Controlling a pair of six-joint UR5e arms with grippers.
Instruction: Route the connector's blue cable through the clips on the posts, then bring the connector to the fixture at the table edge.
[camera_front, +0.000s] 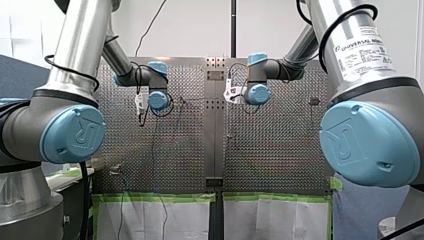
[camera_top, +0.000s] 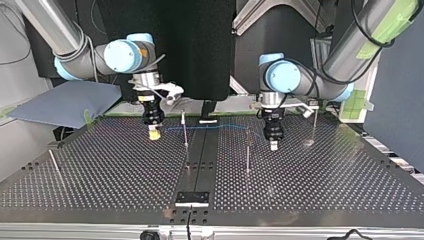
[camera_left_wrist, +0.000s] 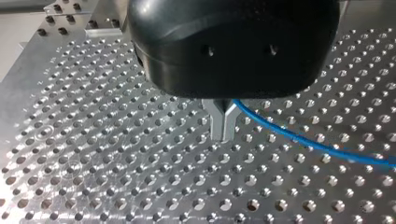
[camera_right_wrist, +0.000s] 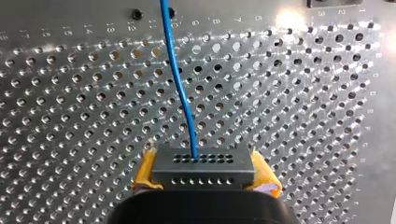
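While the cable hung between two grippers, the clips awaited it

Because my right gripper (camera_right_wrist: 203, 171) had its yellow pads (camera_right_wrist: 145, 169) clamped on the grey connector (camera_right_wrist: 203, 161), the blue cable (camera_right_wrist: 173, 70) rose straight out of the connector's face and away over the perforated table (camera_top: 100, 170). In the top view that gripper hung at centre-left of the frame. From there the cable ran rightward as a thin, nearly level line toward my left gripper (camera_left_wrist: 223, 135) at centre-right. The left gripper's metal fingers were pressed together, with the cable coming out from just behind them. Whether they actually nipped it, the wrist view did not show.

By my reading, routing was the step in hand. The line crossed the left-middle post (camera_top: 184, 129) partway up and reached the right-middle post (camera_top: 247, 150) near its top. The clips were too small to make out, so I could not tell whether the cable sat in either. The next move would call for both arms to hold the span taut and lower it onto a clip together, the left gripper minding the post just beside it.

Room was generous. Bare plate lay toward the top view's bottom, where the fixture (camera_top: 192, 198) sat mid-frame at the table edge. A far-left post (camera_top: 54, 165) at lower left and a far-right post (camera_top: 314, 125) at upper right stood well apart from the work
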